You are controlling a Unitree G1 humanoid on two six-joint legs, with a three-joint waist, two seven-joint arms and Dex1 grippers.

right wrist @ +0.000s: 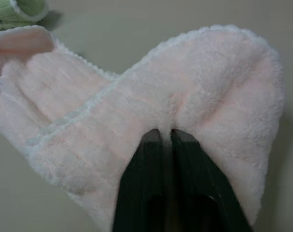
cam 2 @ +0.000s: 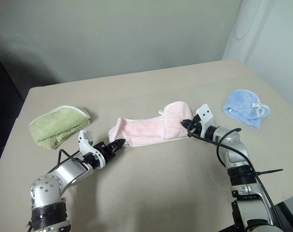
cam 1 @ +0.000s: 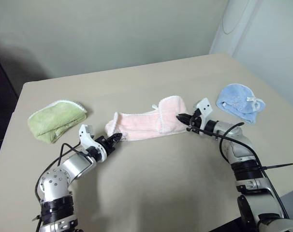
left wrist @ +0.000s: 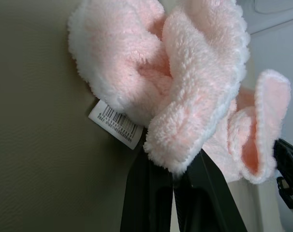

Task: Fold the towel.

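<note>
With both sets of jaws pinched on cloth, left gripper point(cam 1: 118, 138) clamps the towel point(cam 1: 147, 123) at its left end, right gripper point(cam 1: 183, 118) nips its right end. Towel lies bunched lengthwise mid-table point(cam 1: 151, 183), between green cloth point(cam 1: 56, 120) and blue cloth point(cam 1: 239, 102), white tag point(left wrist: 116, 123) near the left fingers point(left wrist: 146, 198).

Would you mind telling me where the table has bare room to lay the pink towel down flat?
The table is bare in front of the towel, between the two arms, and behind it toward the wall. It is crowded alongside: the green cloth and the blue cloth flank it.
</note>
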